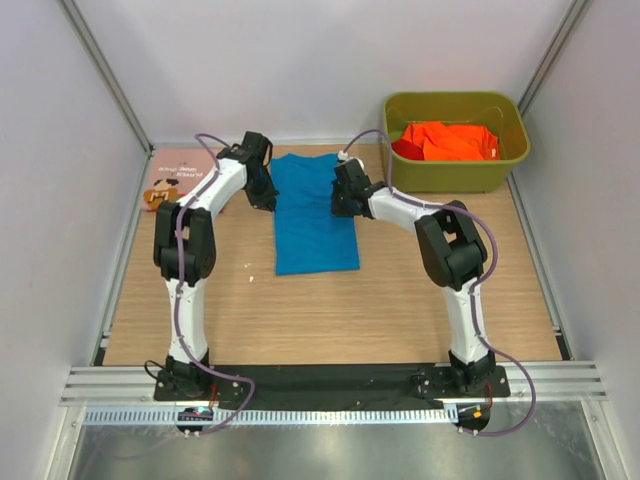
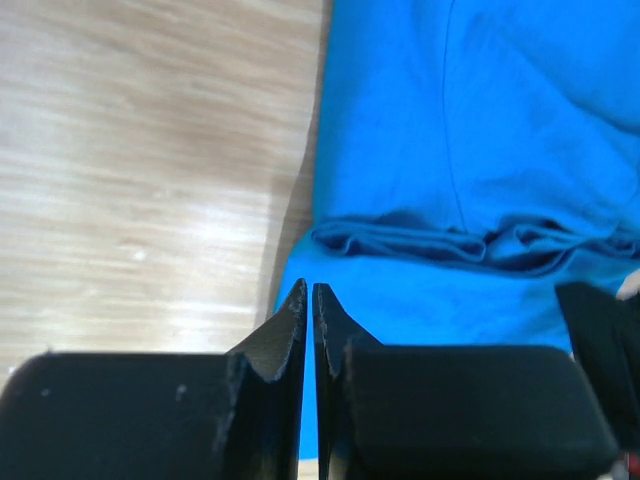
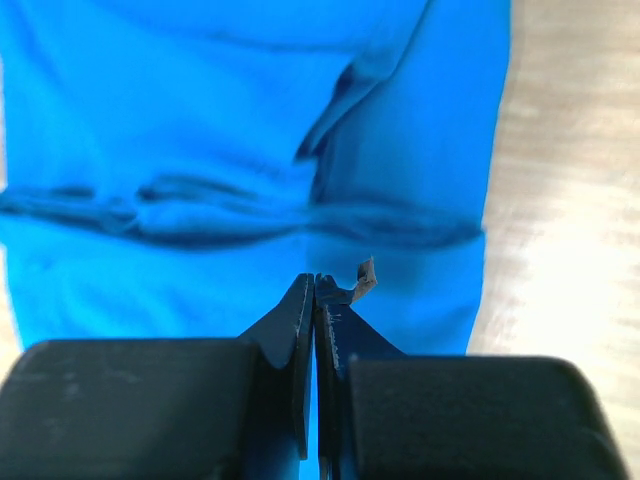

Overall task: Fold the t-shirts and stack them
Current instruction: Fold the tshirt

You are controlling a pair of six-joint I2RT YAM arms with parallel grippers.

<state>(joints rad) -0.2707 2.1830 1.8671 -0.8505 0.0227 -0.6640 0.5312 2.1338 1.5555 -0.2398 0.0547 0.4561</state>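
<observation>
You are looking down on a pale wooden table (image 1: 400,300) with a plain bright blue short-sleeved cloth t-shirt (image 1: 313,225) lying flat at its centre, sleeves tucked in so that it forms a long rectangle, collar towards the far wall. Your left claw (image 1: 264,198) sits at the shirt's left edge near the collar end, and your right claw (image 1: 343,203) sits opposite it at the right edge. In both wrist views the black fingers (image 2: 285,335) are pressed together, leaving only a hairline slit, with their tips over the blue cloth just short of a creased ridge running across the shirt. No cloth is pinched between them. A small grey scrap (image 3: 363,276) sticks out beside the right claw's tips. A folded pink t-shirt with brown cartoon print (image 1: 172,178) lies at the far left corner of the table, just left of your left arm; it carries brown lettering, too small to read. At the far right stands an olive-green plastic bin (image 1: 455,178) holding a crumpled orange t-shirt (image 1: 455,140) and, beside it on the left, a red t-shirt (image 1: 405,148).
</observation>
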